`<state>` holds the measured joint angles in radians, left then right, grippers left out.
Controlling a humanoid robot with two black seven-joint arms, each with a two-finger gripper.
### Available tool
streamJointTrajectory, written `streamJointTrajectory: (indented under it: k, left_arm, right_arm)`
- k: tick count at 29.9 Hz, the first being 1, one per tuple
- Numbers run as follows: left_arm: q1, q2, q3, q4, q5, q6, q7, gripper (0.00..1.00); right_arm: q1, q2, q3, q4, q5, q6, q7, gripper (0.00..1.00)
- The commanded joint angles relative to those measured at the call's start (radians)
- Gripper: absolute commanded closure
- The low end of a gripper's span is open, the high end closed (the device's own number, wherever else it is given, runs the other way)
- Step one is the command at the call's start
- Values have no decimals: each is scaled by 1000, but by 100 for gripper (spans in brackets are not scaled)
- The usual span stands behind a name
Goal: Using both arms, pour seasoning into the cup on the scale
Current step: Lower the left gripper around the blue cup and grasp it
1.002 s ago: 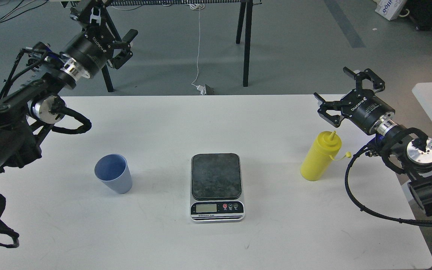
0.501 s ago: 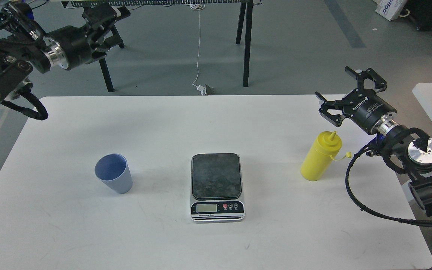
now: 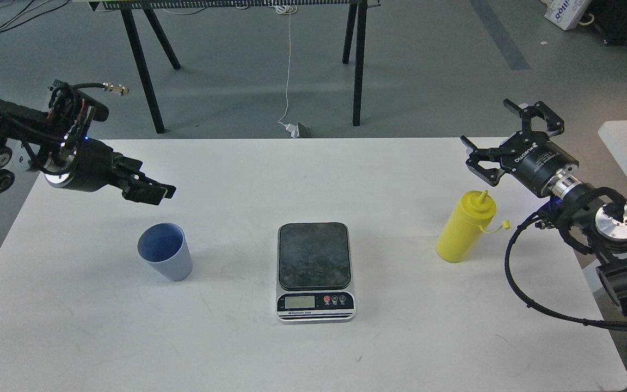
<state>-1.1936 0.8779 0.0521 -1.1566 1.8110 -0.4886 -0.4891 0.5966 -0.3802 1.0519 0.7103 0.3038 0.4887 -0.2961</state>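
Scale is sitting nearest on the white worktop, roughly centre, silver front with LCD and round buttons facing the camera, dark platform bare. Light-blue cup is standing upright to the left of the scale, well apart from it, mouth open upward, nothing visibly inside. Yellow seasoning bottle is standing upright to the right of the scale, also well apart, pointed nozzle up, small tethered cap hanging off to its right side. Left pincer is hovering above the worktop just behind and slightly above the cup, not touching it, pointing right toward centre; seen dark and side-on, so whether its fingers are apart or together is not clear, cannot tell. Left arm is coming in low from the left edge with cables bunched at the wrist. Right pincer is hanging behind and up-right of the seasoning bottle, near it but not touching, its two fingers spread wide apart, gripping nothing. Right arm is running back to the right edge with a black cable looping down over the worktop edge. Farther back, black trestle legs are standing on grey floor, with a white cord dangling down.
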Motion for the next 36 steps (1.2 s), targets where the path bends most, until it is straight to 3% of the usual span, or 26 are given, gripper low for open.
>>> streamJointTrajectory:
  k: [1, 36]
  left_arm:
    - [8, 4, 20, -29, 2, 0, 0, 1]
    - [157, -126, 25, 169, 28, 0, 0, 2]
  right_arm:
    - [-3, 3, -4, -2, -2, 0, 0, 1]
    - [-23, -2, 5, -5, 0, 0, 0, 1]
